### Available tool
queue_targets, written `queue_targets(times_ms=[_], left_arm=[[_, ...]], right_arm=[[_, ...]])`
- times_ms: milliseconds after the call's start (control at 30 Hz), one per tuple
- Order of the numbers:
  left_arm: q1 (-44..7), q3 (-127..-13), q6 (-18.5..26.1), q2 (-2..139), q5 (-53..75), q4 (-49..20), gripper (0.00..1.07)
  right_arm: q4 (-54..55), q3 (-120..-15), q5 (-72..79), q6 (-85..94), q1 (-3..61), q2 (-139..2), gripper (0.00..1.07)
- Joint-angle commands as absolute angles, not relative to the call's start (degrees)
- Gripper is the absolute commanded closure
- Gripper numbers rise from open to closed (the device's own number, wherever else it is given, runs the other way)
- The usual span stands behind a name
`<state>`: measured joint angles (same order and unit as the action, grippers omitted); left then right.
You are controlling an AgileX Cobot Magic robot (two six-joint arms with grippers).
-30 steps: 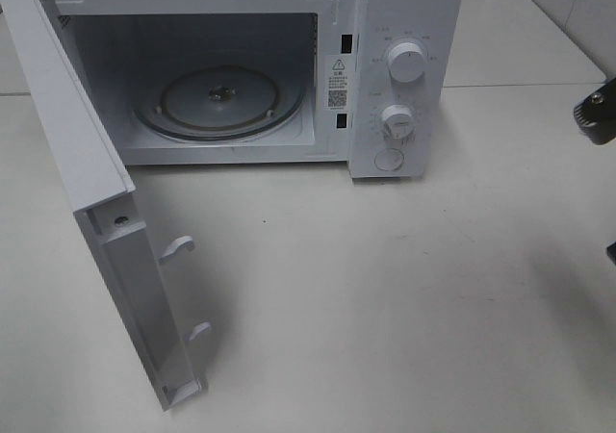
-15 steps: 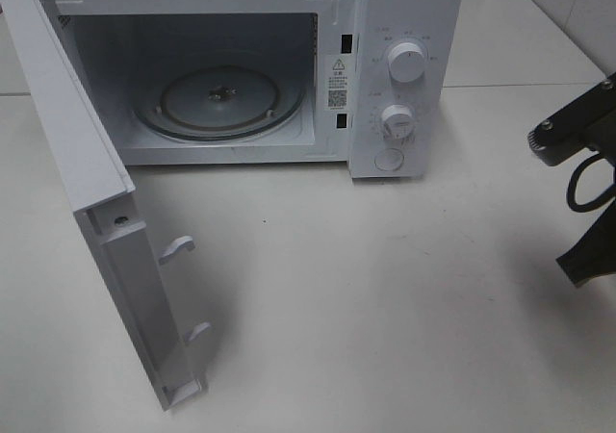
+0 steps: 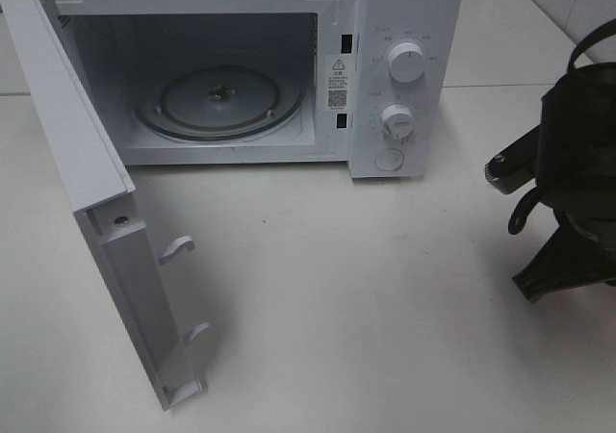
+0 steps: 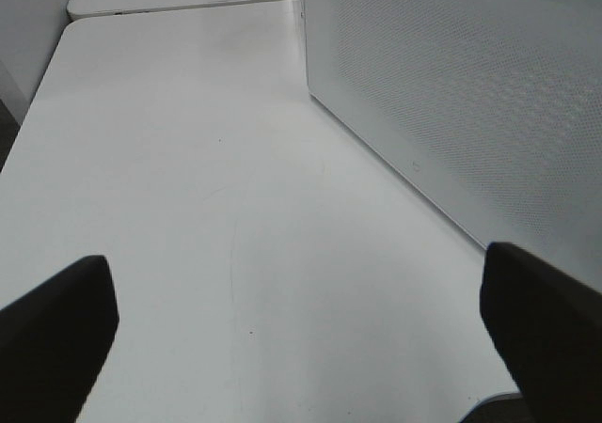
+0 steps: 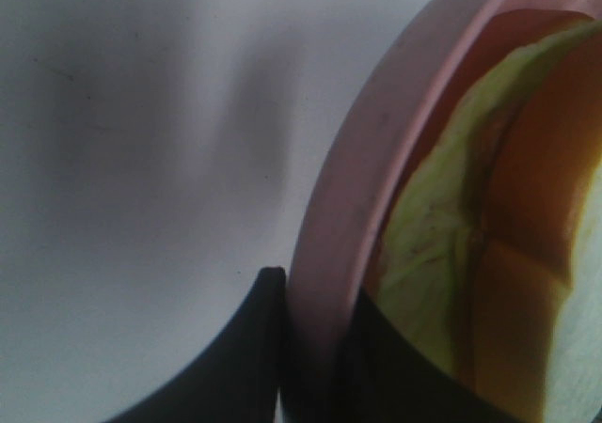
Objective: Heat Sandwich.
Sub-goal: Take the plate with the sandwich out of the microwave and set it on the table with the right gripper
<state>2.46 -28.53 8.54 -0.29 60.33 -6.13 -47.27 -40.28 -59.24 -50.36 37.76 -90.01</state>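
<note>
At the table's right edge, right gripper (image 5: 315, 348) pinches plate (image 5: 376, 150) rim, sandwich (image 5: 489, 226) aboard. Left gripper (image 4: 301, 320) spread, idle. Microwave (image 3: 404, 29) door (image 3: 87, 183) open, turntable (image 3: 219, 101) bare; loading, closing, heating remain.

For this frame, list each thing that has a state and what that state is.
Microwave door: swung wide open.
Turntable: bare, nothing on it.
Left claw: open, holding nothing.
Right claw: shut on the pink plate's rim.
Pink plate: gripped, carrying the sandwich.
Sandwich: on the plate, not yet in the microwave.
</note>
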Motion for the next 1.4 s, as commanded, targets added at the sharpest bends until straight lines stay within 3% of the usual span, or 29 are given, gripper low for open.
queue_targets(times_ms=[33,1167,1400], left_arm=[[2.4,-28.4,8.5,-1.8,59.6,-6.4,0.05],[2.4,-28.4,8.5,-1.8,59.6,-6.4,0.05],[2.4,-28.4,8.5,-1.8,59.6,-6.4,0.05]], right_arm=[[-50.1,-40.6,-59.4,-52.0,37.5,-91.3,1.05],[-56.0,-40.5,-50.6,-64.4,37.3,-108.2,1.02],[-56.0,-40.6,-48.6,-64.3,37.3,-108.7,0.96]])
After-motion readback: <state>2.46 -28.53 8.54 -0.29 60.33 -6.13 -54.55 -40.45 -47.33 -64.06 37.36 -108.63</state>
